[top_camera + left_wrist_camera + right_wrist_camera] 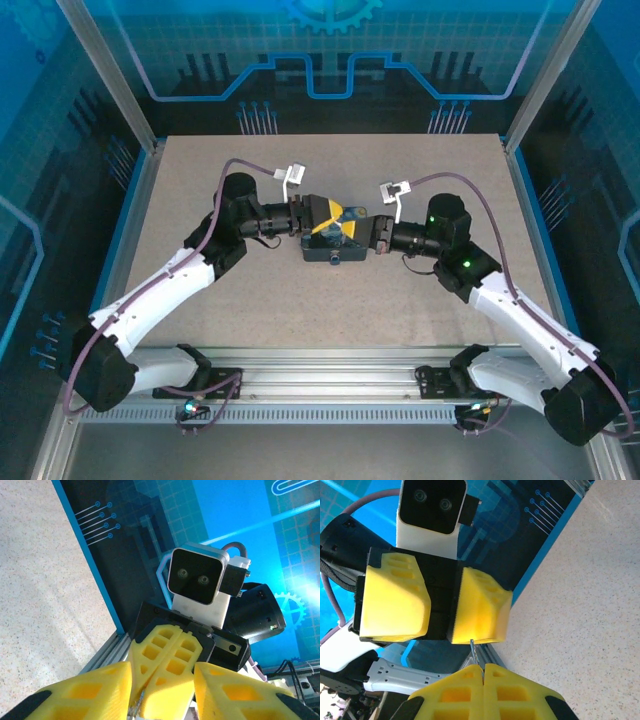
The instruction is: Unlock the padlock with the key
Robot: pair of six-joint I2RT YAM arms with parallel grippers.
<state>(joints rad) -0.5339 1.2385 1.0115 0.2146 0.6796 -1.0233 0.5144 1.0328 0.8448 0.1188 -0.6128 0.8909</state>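
Right end effector (pixel 483 667) clamped on key (pixel 473 650), long axis pointing at left end effector (pixel 440 605), hold unclear

Bench top (pixel 330 330) under me is pale speckled grey, matte and flat. A blue edging strip (pixel 130 215) runs down its left side, and silvery aluminium posts (pixel 108 75) rise from the rear corners. The back wall (pixel 200 40) and side panels are glossy blue with a fine grid. Lower down is a dark band with printed circuit traces (pixel 330 80), and a gear graphic (pixel 332 10) sits top centre. A slotted aluminium rail (pixel 330 385) crosses my near edge. Light is cool and even, with soft glare on the panels.
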